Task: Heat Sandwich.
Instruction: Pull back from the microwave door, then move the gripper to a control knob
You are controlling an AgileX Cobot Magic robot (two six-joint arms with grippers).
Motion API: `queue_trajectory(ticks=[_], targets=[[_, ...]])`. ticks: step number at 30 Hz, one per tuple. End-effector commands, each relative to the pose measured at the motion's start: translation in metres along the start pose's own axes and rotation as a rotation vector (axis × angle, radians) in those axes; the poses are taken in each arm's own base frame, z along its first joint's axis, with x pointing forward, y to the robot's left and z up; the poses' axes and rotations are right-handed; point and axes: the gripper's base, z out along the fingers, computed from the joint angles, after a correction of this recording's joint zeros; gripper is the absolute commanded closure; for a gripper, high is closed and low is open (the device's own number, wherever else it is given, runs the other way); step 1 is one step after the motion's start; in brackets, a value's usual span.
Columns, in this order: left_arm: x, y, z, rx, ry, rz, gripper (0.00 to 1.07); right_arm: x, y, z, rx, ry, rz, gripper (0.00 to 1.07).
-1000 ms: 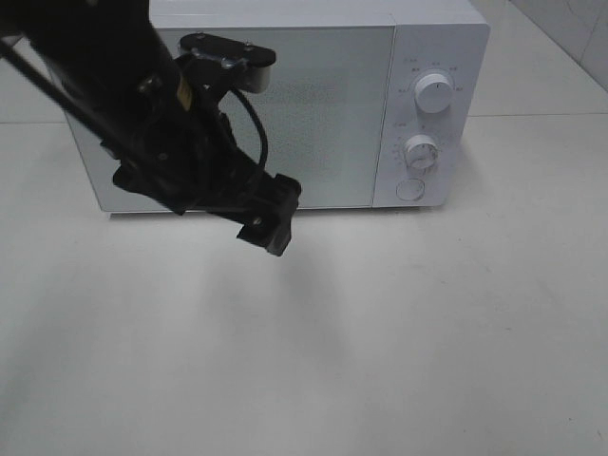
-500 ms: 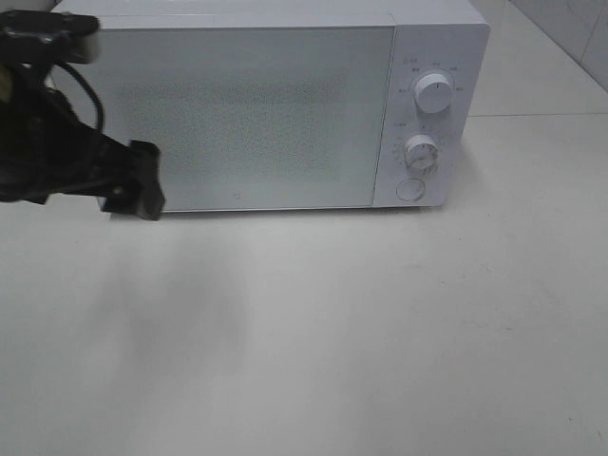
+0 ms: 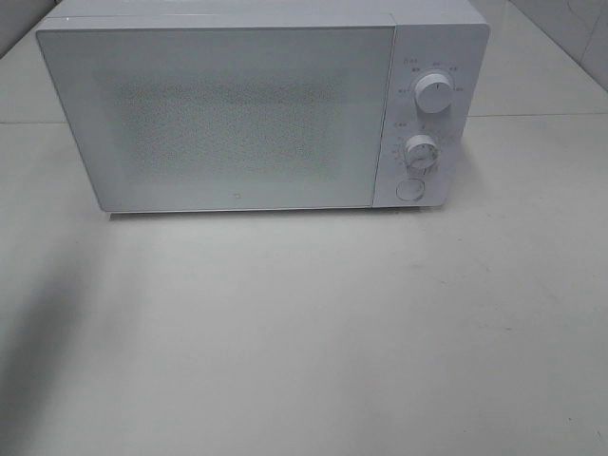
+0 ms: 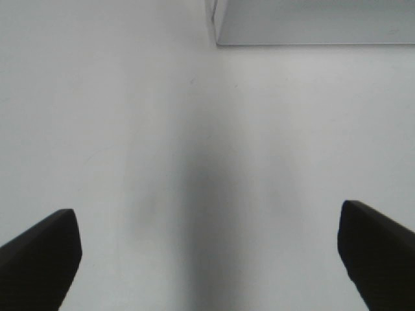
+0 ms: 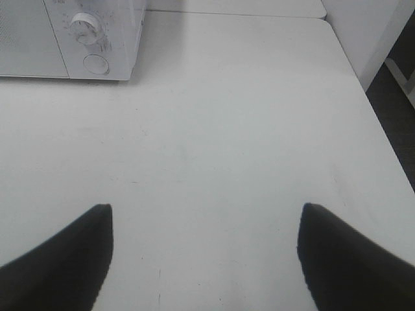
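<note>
We see a boxy white microwave (image 3: 266,109), speckled door (image 3: 223,119), two round knobs (image 3: 434,93), on a matte pale worktop (image 3: 304,332); left end effector (image 4: 206,217) and right end effector (image 5: 205,210) hang released.

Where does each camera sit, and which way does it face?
Exterior high: mounted above, looking down at the shut microwave and table; no arm shows.
Left wrist: over the table, facing the microwave's bottom corner; open left gripper frames it.
Right wrist: facing the microwave's lower knob and button; open right gripper shows.
Shared: all see microwave and table.
</note>
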Motion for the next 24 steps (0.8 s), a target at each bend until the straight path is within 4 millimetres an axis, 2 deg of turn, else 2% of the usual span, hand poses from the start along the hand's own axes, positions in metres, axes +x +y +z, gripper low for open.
queue_trajectory(ticks=[1,4,5,7,11,13,24], targets=[[0.015,0.014,-0.008,-0.019,-0.001,-0.040,0.05,0.002,0.000,-0.003,0.011,-0.032,0.004,0.31],[0.035,0.031,-0.020,-0.063,-0.008,-0.103,0.05,0.002,0.000,-0.003,0.011,-0.032,0.004,0.31],[0.035,0.031,-0.020,-0.063,-0.008,-0.103,0.05,0.002,0.000,-0.003,0.011,-0.032,0.004,0.31],[0.048,0.034,-0.031,-0.076,-0.034,-0.117,0.05,0.002,0.000,-0.003,0.011,-0.032,0.004,0.31],[0.060,0.033,-0.041,-0.086,-0.042,-0.086,0.05,0.002,0.000,-0.003,0.011,-0.032,0.004,0.31],[0.074,0.031,-0.050,-0.089,-0.041,-0.066,0.05,0.002,0.000,-0.003,0.011,-0.032,0.004,0.31],[0.124,0.028,-0.066,-0.100,-0.078,-0.047,0.05,0.002,0.000,-0.003,0.011,-0.032,0.004,0.31]])
